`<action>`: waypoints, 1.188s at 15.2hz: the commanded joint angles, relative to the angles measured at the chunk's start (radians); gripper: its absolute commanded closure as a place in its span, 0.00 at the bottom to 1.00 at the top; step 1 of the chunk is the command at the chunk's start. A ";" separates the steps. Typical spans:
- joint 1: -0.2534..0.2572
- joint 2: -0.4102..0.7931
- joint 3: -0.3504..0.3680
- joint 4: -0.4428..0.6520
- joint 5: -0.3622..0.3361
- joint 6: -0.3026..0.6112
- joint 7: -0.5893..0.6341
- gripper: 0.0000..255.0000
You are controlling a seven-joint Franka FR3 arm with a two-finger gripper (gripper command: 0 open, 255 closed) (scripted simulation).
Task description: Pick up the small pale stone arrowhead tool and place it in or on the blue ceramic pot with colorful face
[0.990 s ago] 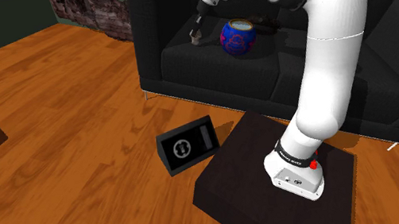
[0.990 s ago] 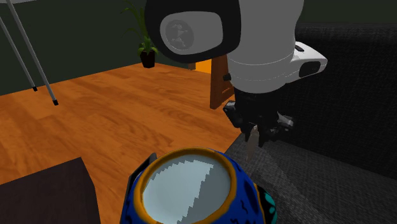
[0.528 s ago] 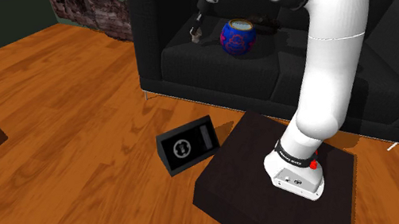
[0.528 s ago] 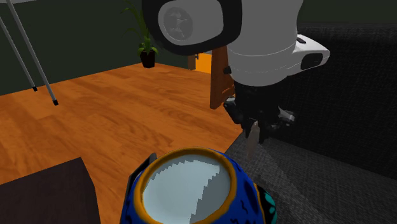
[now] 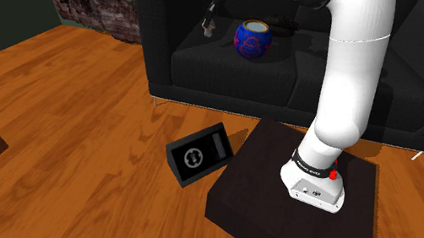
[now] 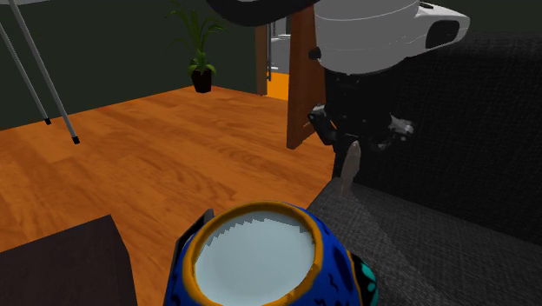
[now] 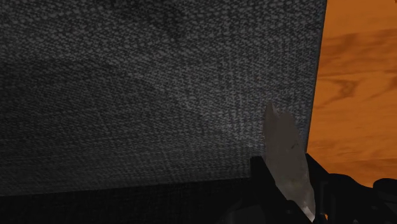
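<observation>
The gripper [image 7: 287, 183] is seen shut on the arrowhead tool [image 7: 289, 158], which is pinched by its broad end between the two black fingers with its point sticking out beyond them. The pick-up is therefore judged done. In the second exterior view the tool [image 6: 349, 165] hangs from the gripper [image 6: 356, 139] with its tip downward and a little tilted, and a clear gap is seen between that tip and the dark sofa seat [image 6: 417, 235] below it.

What is left is the carry and the release. The blue pot [image 6: 334, 269] stands upright on the same seat, near the gripper but not under it (its wide orange-rimmed mouth faces up and nothing is seen inside). In the shoulder view the pot [image 5: 253, 38] lies to the right of the gripper [image 5: 212, 11], so a sideways move over the mouth is judged to be needed before the fingers are opened.

The tool itself is shown as a thin, flat, leaf-shaped piece, pale grey-beige and faintly mottled, narrowed to a blunt point. Its edges look slightly uneven, as if chipped. From the shoulder camera it [image 5: 208, 27] is made out only as a small pale sliver under the fingers, above the sofa [image 5: 193, 57] and well beyond the wooden floor [image 5: 63, 160].
</observation>
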 commanded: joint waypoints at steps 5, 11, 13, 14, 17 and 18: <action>-0.003 -0.011 -0.007 0.063 -0.018 -0.069 0.026 1.00; -0.010 -0.012 -0.012 0.140 -0.030 -0.144 0.051 1.00; -0.014 -0.010 -0.013 0.168 -0.032 -0.170 0.058 1.00; -0.016 -0.009 -0.014 0.183 -0.033 -0.183 0.062 1.00; -0.023 -0.004 -0.015 0.231 -0.034 -0.224 0.073 1.00; -0.025 -0.001 -0.016 0.248 -0.034 -0.238 0.077 1.00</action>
